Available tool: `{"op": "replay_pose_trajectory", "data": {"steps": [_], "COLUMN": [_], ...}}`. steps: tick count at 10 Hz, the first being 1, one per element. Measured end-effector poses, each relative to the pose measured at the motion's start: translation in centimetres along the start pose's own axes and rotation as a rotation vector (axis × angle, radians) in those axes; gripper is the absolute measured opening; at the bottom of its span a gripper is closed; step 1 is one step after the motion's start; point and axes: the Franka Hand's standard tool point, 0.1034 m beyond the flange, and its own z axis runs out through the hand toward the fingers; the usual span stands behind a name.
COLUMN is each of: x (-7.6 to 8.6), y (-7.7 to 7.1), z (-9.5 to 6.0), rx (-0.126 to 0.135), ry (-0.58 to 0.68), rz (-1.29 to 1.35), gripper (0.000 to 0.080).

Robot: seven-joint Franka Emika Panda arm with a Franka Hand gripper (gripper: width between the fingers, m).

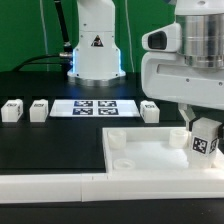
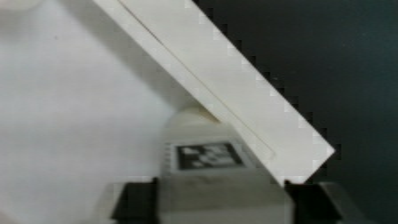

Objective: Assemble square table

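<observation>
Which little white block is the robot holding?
The leg at the exterior view's far right, pinched between the fingers over the tabletop. The other three legs stand loose in a row farther back.

leg blocks (image 1: 38, 108): four in the exterior view, three standing apart on the counter (image 1: 60, 145) and one at the tool (image 2: 217, 198); the wrist view shows only that one
table top (image 1: 150, 160): one, white, with a raised rim
marker board (image 1: 95, 107): one
black tags on the marker board: four
long white bar (image 1: 50, 186): one
robot arm (image 1: 190, 70): one
tool: one, with two fingers
</observation>
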Motion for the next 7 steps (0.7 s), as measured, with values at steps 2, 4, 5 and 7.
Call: {"op": "replay_pose_trajectory", "data": {"steps": [2,4,5,7], "x": [-0.03,0.08,0.1,0.15], "y": [-0.05,-0.16,-0.17,-0.25], "z": [0.01,-0.02,0.05,0.07], "rx": [0.005,0.022,0.036,0.071], "ry": [-0.004,-0.016,-0.023,-0.051], "rz": [0.137,0.35,0.454,0.669], "gripper": [0.0293,0.0293,0.0293,0.0293]}}
